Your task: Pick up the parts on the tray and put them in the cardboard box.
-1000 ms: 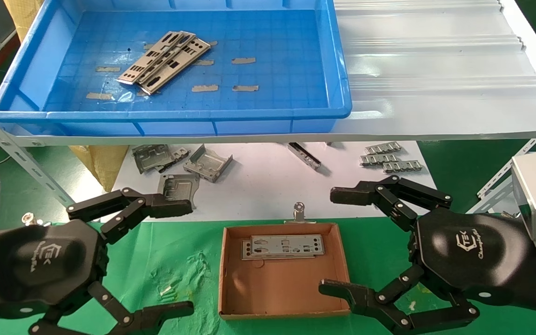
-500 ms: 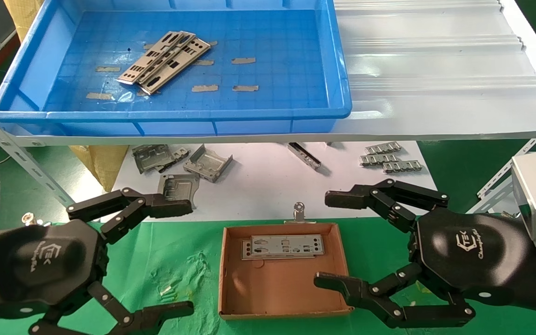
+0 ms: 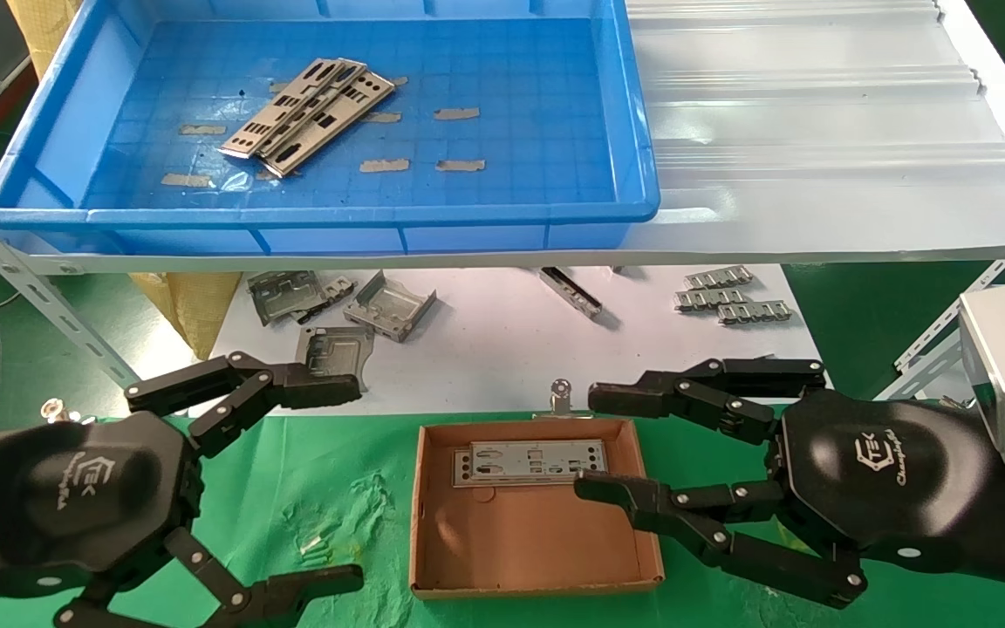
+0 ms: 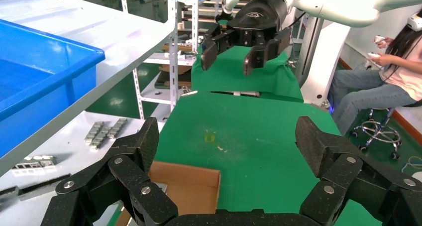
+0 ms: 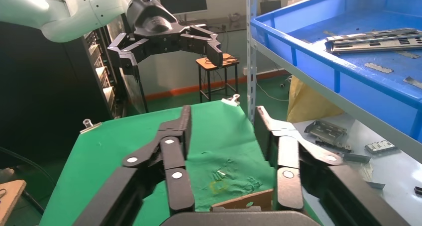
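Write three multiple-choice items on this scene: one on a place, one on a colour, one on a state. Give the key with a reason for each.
1. Where does the stack of parts lie?
A. on the green cloth
B. in the blue tray
C. on the white sheet

2. What colour is the cardboard box?
A. brown
B. white
C. red

3. How do the right gripper fingers stand?
A. clamped on a plate
B. spread apart, holding nothing
C. out of sight

Key: B, the plates rest on the tray's grid floor; A, its walls and floor are brown; B, a clear gap shows between the fingers, nothing in it, beside the box.
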